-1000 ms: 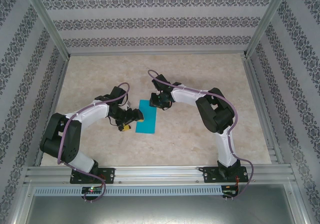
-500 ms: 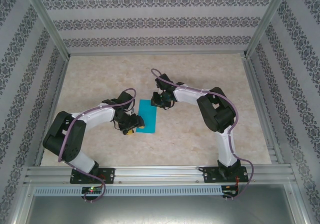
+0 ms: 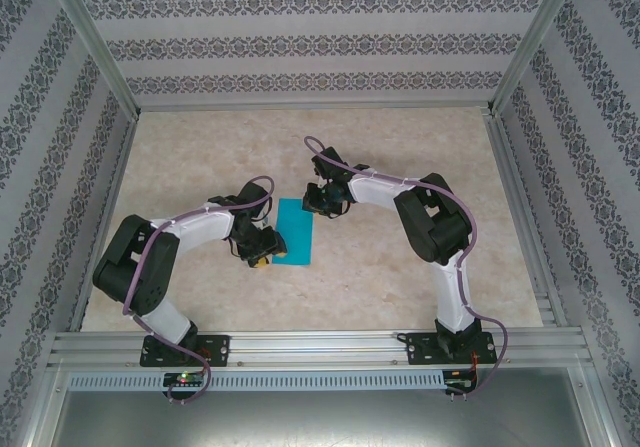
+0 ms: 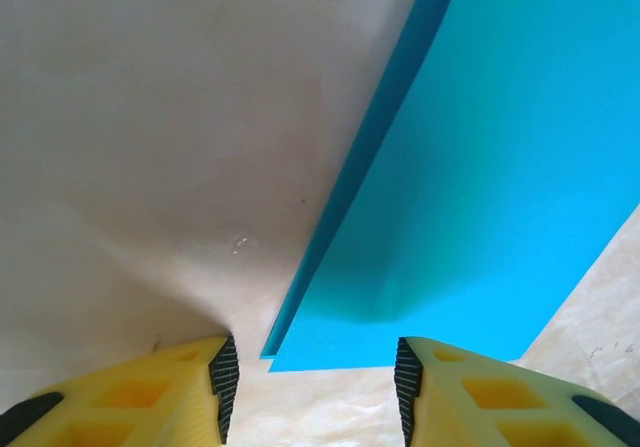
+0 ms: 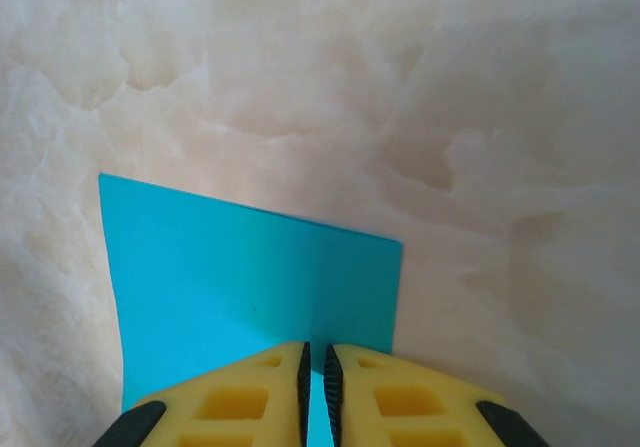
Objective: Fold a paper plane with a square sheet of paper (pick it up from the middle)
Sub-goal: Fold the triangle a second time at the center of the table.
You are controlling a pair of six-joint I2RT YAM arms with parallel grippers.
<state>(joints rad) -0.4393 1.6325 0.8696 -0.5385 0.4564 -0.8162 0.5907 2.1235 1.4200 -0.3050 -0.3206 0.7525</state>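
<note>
Your left end effector (image 4: 312,377) stands half wide, its fingers either side of the near left corner of the blue paper (image 3: 295,232). The paper lies folded, mid tabletop (image 3: 420,147). Your right end effector (image 5: 317,372) is narrowed to a slit over its far edge.

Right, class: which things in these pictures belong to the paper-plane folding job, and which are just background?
Belongs to the job: blue sheet of paper, lying doubled over; left gripper; right gripper.

Just background: table; patterned walls; metal rail.
</note>
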